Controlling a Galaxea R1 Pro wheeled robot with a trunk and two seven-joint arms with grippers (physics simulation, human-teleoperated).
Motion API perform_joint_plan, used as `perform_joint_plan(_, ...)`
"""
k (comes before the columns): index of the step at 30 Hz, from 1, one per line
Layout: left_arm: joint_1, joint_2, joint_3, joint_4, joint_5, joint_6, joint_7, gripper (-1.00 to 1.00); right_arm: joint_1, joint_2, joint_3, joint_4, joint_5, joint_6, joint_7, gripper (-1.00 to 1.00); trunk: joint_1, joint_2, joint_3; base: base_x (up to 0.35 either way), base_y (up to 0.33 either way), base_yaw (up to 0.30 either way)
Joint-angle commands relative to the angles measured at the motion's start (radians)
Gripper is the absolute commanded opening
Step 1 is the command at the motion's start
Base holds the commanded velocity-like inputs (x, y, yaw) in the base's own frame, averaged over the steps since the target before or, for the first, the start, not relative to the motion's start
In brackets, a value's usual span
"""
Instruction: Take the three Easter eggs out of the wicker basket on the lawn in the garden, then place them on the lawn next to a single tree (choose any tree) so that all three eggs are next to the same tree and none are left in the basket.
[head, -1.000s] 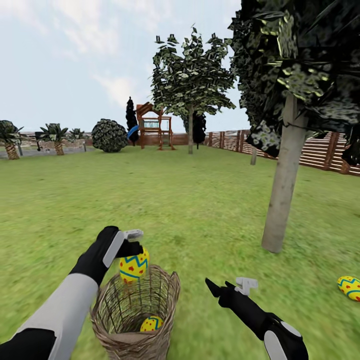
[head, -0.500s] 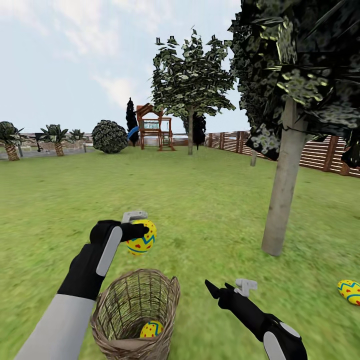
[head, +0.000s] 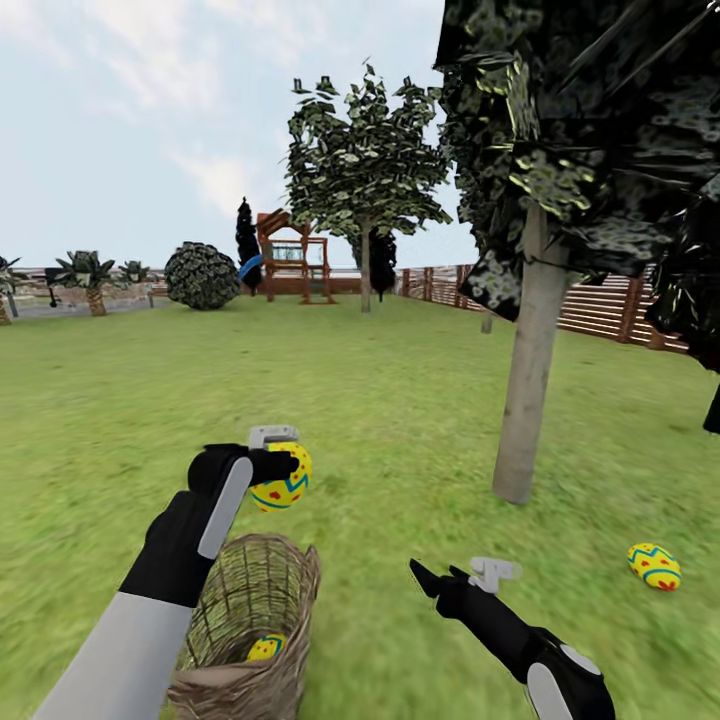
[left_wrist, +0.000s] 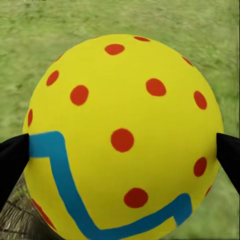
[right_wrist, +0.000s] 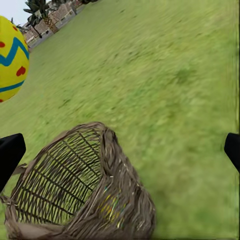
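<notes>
My left gripper (head: 280, 468) is shut on a yellow Easter egg (head: 281, 478) with red dots and a blue zigzag, held in the air just above the wicker basket (head: 250, 625). The left wrist view has this egg (left_wrist: 122, 137) large between the dark fingertips (left_wrist: 12, 157). A second egg (head: 264, 648) lies deep inside the basket. The third egg (head: 654, 566) rests on the lawn (head: 380, 400) right of the pale grey trunk of the near tree (head: 527, 365). My right gripper (head: 455, 578) hangs open and empty, right of the basket (right_wrist: 70, 185).
A second pale-trunked tree (head: 364, 190) stands far back beside a wooden playset (head: 290, 255) and a round bush (head: 202, 275). A dark slatted fence (head: 600, 305) runs along the right side. Palms (head: 88, 278) line the far left edge.
The left gripper has lifted the egg up out of the basket. The head view has since swung right, shifting basket, tree and the lying egg leftward in the picture. The right arm kept still.
</notes>
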Motion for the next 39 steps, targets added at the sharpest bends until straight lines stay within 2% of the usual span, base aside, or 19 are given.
perform_joint_plan(1,-0.001,0.000,-0.001,0.000,0.010,0.003,0.011,-1.00,-0.001,0.001,-0.001,0.000,-0.006,0.005,0.001,1.00,0.000,-0.001,0.000,-0.044,-0.270,-0.209)
perform_joint_plan(13,-0.001,0.000,-0.004,0.013,0.010,0.003,0.014,-1.00,-0.001,-0.001,-0.001,0.000,-0.008,0.005,0.003,1.00,0.000,-0.001,0.014,-0.006,-0.277,-0.214)
perform_joint_plan(22,-0.001,0.000,-0.004,0.103,0.009,0.003,0.017,-1.00,-0.003,-0.001,0.000,0.000,-0.006,0.017,0.002,1.00,0.000,-0.001,0.019,0.000,-0.278,-0.104)
perform_joint_plan(27,-0.002,-0.001,-0.003,0.231,0.016,0.003,0.015,-1.00,-0.003,0.000,-0.001,0.000,-0.007,0.021,0.003,1.00,0.000,-0.001,0.019,0.001,-0.278,-0.003)
perform_joint_plan(29,-0.003,-0.003,-0.003,0.257,0.018,0.003,0.014,-1.00,-0.003,0.000,-0.002,0.000,-0.007,0.021,0.003,1.00,0.000,-0.001,0.019,0.036,-0.278,-0.017)
perform_joint_plan(33,-0.004,-0.006,-0.003,0.285,0.013,-0.016,0.014,-1.00,-0.003,0.000,-0.002,0.000,-0.007,0.021,0.003,1.00,0.000,-0.001,0.023,0.108,-0.278,-0.150)
perform_joint_plan(39,-0.011,-0.022,-0.004,0.373,0.012,-0.044,0.014,-1.00,-0.003,0.000,-0.002,0.000,-0.006,0.021,0.003,1.00,0.000,-0.001,0.031,0.185,-0.269,-0.208)
